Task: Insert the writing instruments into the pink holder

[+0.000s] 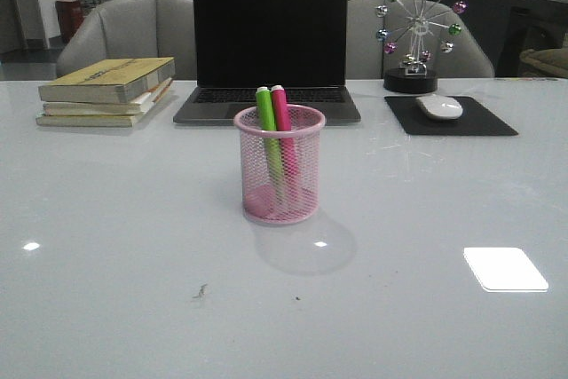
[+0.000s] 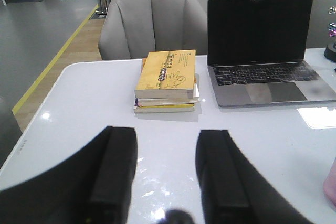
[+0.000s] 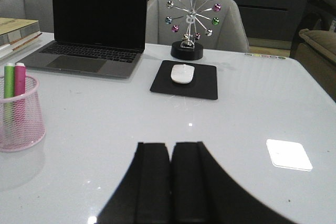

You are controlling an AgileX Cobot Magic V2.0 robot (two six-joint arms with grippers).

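Both markers sat in pink mesh cup (image 1: 280,164) – green highlighter (image 1: 269,135) and magenta highlighter (image 1: 283,130) side by side, near upright, long axes leaning slightly toward laptop (image 1: 269,42), caps above rim. Task judged complete; no insertion left. Left gripper (image 2: 165,174) fingers apart, empty, cup off at its far right edge. Right gripper (image 3: 170,179) fingers together, empty – cup forward and well to its left, apart. Neither arm in front view; which sat nearer, unclear.

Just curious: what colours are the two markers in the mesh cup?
Bright green marker and magenta pink marker; clearest in the front view.
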